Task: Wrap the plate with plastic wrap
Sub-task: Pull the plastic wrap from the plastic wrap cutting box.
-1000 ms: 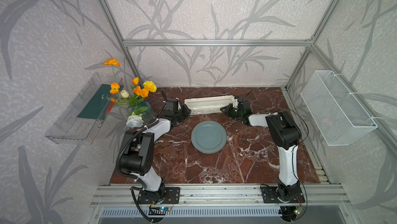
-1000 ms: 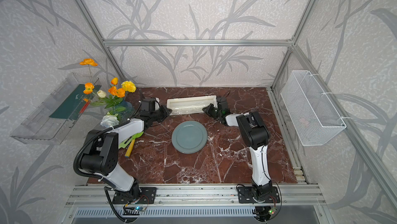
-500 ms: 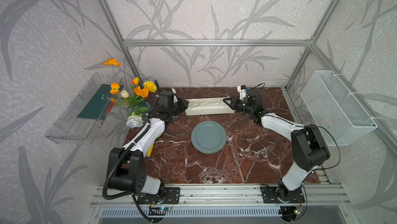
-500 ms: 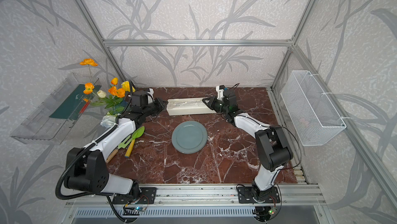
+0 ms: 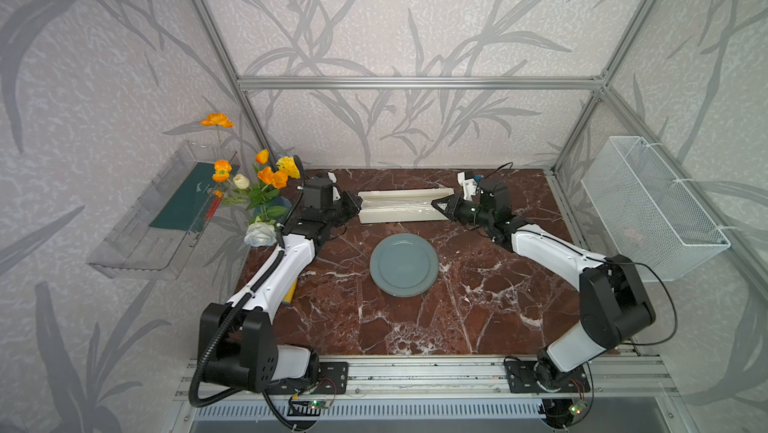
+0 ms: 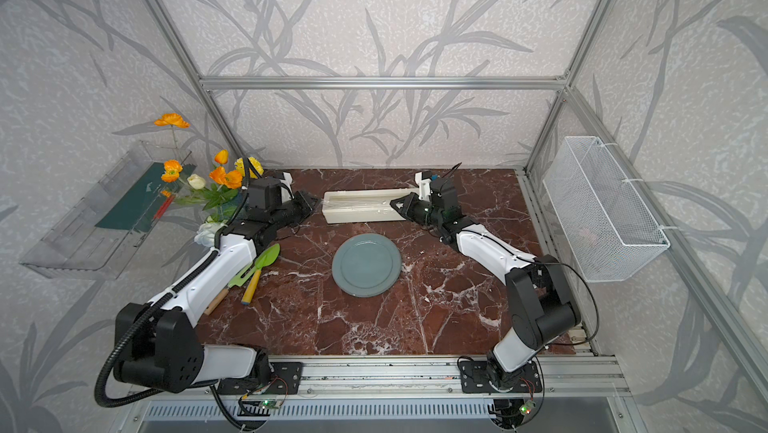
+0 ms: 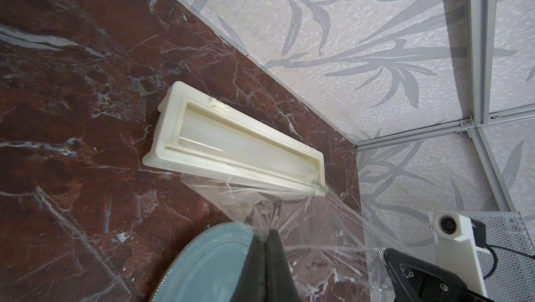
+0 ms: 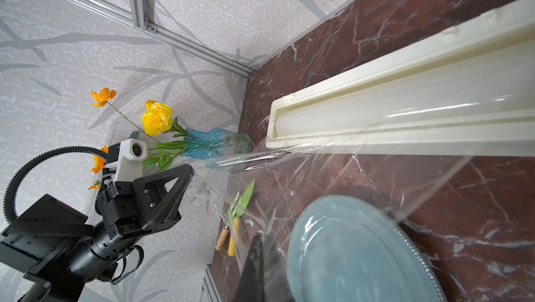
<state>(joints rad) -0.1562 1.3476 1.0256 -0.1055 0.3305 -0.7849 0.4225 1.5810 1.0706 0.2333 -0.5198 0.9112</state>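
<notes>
The grey-blue plate (image 5: 404, 264) (image 6: 366, 264) lies flat in the middle of the marble table. Behind it sits the cream dispenser box (image 5: 401, 210) (image 6: 359, 213). Plastic wrap (image 7: 289, 207) (image 8: 333, 170) runs from the box's front edge as a stretched, creased sheet toward both grippers. My left gripper (image 5: 356, 205) (image 7: 266, 232) is at the box's left end, shut on one corner of the film. At the right end, my right gripper (image 5: 436, 203) (image 8: 260, 238) is shut on the other corner. Both hold the film above the table, between box and plate (image 7: 208, 268) (image 8: 356, 251).
A blue glass vase of flowers (image 5: 266, 186) (image 8: 217, 147) stands at the back left beside my left arm. Garden tools with a green trowel (image 6: 259, 264) lie left of the plate. A clear shelf (image 5: 166, 210) hangs on the left wall, a white wire basket (image 5: 648, 206) on the right.
Both arms have raised their grippers higher above the table. The grippers have stayed shut at the box's two ends. The plate has not moved.
</notes>
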